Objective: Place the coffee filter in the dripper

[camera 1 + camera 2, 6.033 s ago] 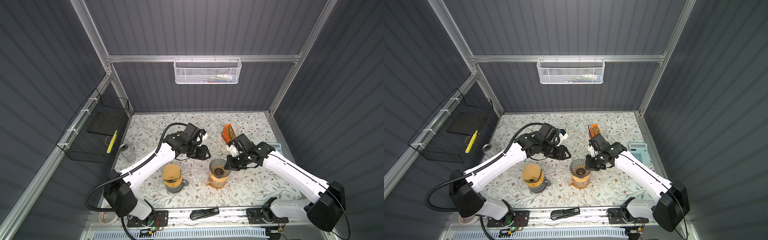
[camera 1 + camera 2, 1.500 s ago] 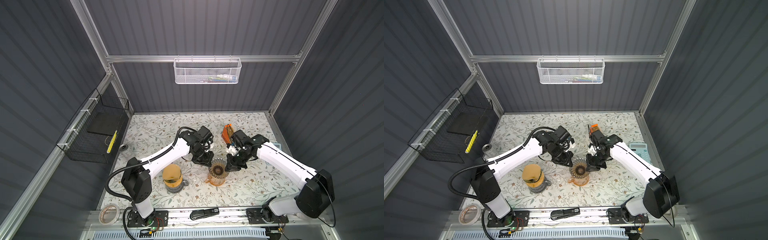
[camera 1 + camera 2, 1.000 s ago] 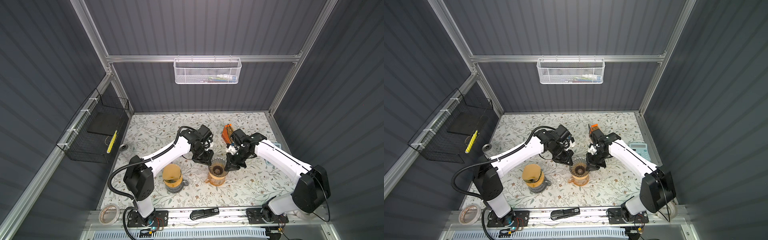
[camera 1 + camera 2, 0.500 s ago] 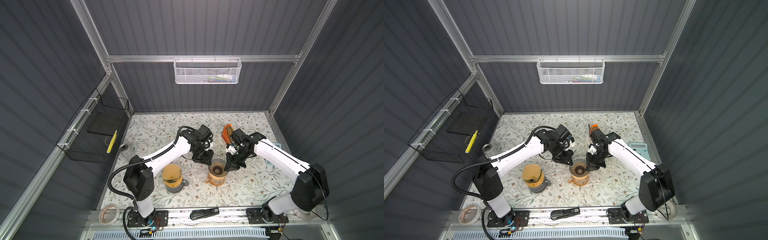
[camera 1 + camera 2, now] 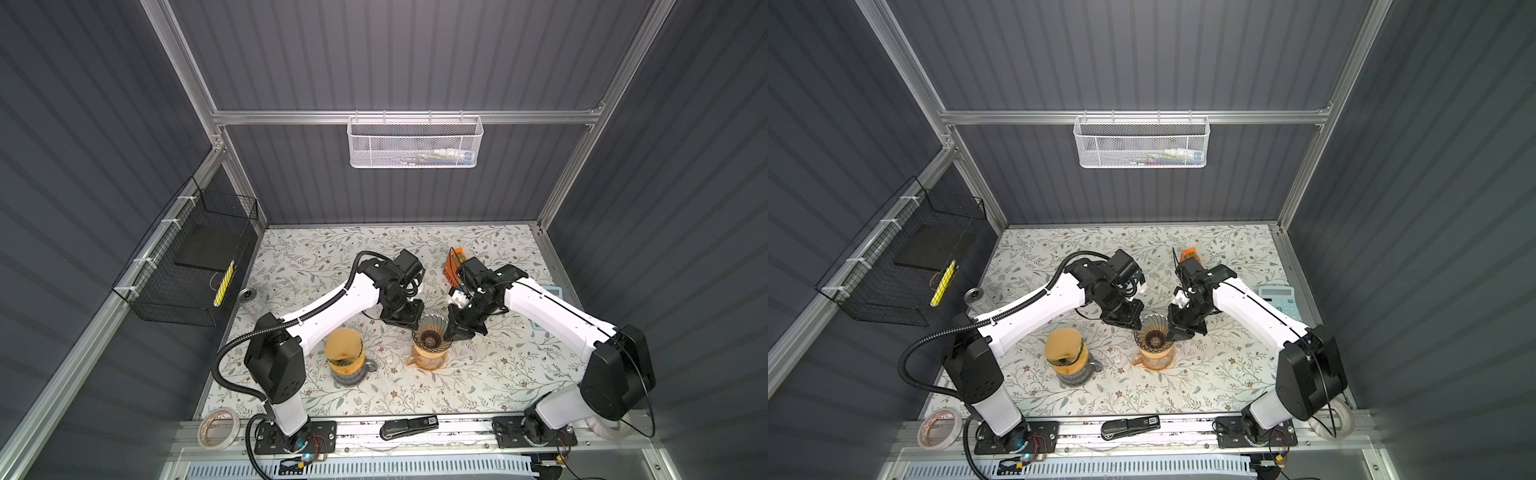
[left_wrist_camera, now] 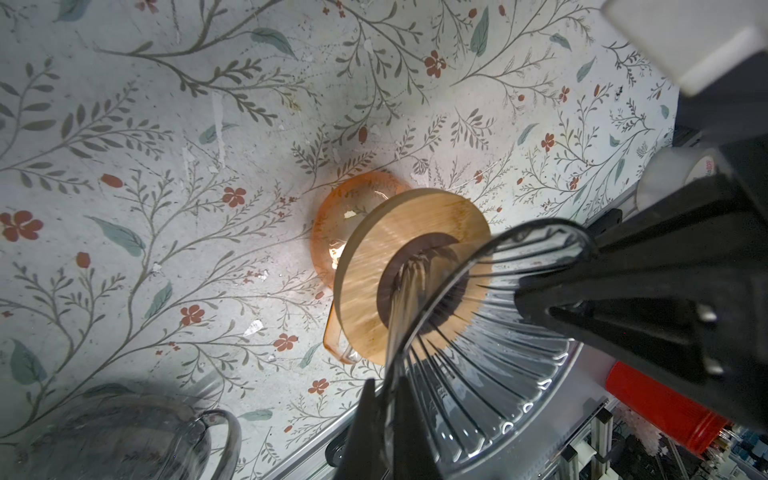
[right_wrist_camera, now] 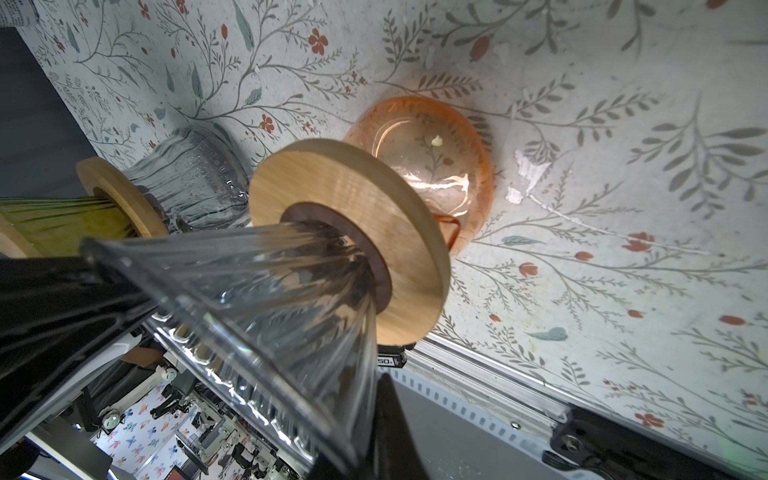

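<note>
At the rim of the dripper (image 5: 430,334), left hand (image 5: 411,323) and right hand (image 5: 454,332) each pinch the glass, jaws nearly closed, likely steadying it on the carafe (image 5: 430,360). The filter (image 5: 343,347) sits beside the dripper, on a jug (image 5: 350,377), untouched.

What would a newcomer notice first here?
Mid-table, the white left arm's fingers and the white right arm's fingers both pinch the rim of a clear ribbed glass dripper over an amber glass jug. Left of it, a brown paper filter sits in a second dripper.

A robot lab cell: grey ribbed walls (image 5: 415,62), aluminium frame (image 5: 399,117), arms (image 5: 332,307) bolted to a rail (image 5: 461,430) beside a flowered tabletop (image 5: 316,257).
</note>
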Tool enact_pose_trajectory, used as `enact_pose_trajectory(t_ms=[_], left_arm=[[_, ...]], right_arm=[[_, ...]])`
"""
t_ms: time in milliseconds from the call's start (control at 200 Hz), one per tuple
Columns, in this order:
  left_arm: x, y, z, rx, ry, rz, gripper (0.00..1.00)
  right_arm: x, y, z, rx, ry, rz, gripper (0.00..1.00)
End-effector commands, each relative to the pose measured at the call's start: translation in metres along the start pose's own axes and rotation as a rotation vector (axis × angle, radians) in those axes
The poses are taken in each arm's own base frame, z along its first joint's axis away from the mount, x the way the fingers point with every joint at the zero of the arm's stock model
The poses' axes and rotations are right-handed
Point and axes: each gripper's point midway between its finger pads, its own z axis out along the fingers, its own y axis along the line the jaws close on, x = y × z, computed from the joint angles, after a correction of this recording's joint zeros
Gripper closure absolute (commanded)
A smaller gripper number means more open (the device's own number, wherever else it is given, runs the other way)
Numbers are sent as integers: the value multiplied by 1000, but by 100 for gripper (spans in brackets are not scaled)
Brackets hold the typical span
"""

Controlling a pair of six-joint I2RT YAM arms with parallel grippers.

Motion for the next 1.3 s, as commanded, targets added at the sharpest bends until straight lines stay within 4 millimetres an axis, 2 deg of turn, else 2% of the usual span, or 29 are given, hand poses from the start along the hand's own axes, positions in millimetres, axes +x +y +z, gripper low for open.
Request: enact_pose_trajectory(t_ms=[0,230,345,520,745,986,1296], left_arm=[[32,22,47,-116,162,-5,100],[33,24,54,-110,166,-14,100],[30,24,50,-118,145,-9,100],[22,18,39,-117,104,5,100],[14,14,23,-132,60,20,100],[9,12,13,-138,24,26,100],[7,11,9,-144,11,29,80]], right_arm=[[-39,-7,30,77,-110,-66,100],[-39,-16,35,103,-109,-64,100],[-40,-17,34,102,-119,-63,100],[-40,-8,20,99,-142,-82,99],[-41,9,0,62,-177,-100,93],[-40,17,-11,53,-191,-111,87],[-39,23,-22,44,-210,-118,80]])
